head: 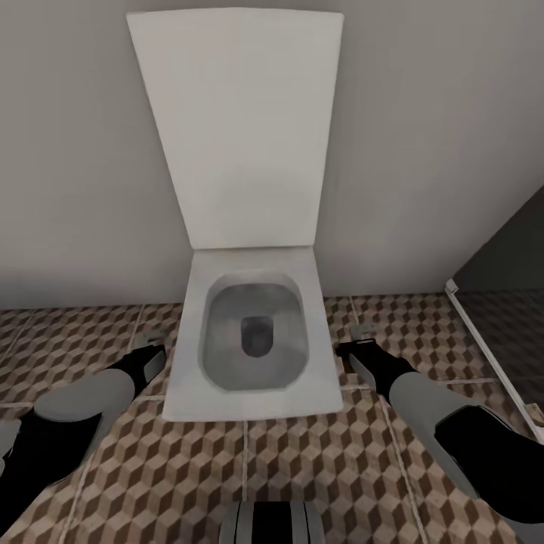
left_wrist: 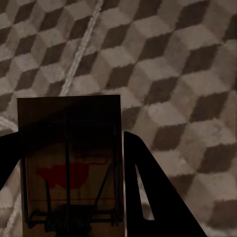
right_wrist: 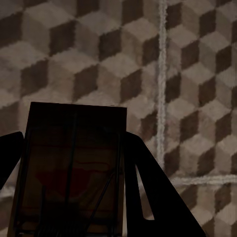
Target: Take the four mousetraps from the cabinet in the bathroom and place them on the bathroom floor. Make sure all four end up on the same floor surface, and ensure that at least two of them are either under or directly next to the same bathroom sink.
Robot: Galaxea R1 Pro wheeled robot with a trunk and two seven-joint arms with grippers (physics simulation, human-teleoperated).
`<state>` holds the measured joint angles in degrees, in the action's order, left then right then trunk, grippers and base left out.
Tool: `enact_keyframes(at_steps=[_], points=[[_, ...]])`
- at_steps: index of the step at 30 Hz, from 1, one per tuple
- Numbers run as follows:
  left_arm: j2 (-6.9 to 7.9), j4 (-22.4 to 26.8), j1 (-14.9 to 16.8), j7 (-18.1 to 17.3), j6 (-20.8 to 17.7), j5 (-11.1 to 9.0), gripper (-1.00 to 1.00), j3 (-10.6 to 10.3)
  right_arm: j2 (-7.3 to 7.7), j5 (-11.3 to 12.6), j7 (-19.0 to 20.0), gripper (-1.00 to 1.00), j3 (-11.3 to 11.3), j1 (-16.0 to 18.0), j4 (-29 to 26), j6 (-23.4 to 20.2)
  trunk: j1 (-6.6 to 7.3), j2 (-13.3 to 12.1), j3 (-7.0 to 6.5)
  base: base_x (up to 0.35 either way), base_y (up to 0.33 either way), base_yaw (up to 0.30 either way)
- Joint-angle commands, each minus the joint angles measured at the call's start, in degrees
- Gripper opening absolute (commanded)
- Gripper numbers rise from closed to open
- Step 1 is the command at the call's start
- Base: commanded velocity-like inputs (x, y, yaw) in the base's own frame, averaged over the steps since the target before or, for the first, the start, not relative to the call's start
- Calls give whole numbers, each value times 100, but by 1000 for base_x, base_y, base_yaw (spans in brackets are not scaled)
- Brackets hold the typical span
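White toilet (head: 253, 332), lid up, stands ahead on cube-patterned bathroom floor (head: 378, 468) between arms. Left gripper (left_wrist: 71, 173) clamped on mousetrap (left_wrist: 69, 163); right gripper (right_wrist: 71, 177) clamped on second mousetrap (right_wrist: 71, 163), both above tiles.

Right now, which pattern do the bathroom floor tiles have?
The bathroom floor tiles carry a brown, beige and white cube pattern with pale grout lines, best seen in the head view.
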<state>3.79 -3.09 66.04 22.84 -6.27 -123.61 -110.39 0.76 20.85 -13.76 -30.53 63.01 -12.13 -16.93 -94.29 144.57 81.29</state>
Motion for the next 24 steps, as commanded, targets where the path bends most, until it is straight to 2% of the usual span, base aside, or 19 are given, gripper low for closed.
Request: enact_keyframes(at_steps=[1, 24], points=[[0, 1, 4, 18, -41, -5, -100, -53, 7, 68, -39, -100, -50, 1, -17, -32, -1, 3, 26, 0, 0, 0], [4, 1, 2, 18, -36, -5, -100, -53, 54, 75, -39, -100, -50, 1, -17, -29, -60, 34, 536, 0, 0, 0]])
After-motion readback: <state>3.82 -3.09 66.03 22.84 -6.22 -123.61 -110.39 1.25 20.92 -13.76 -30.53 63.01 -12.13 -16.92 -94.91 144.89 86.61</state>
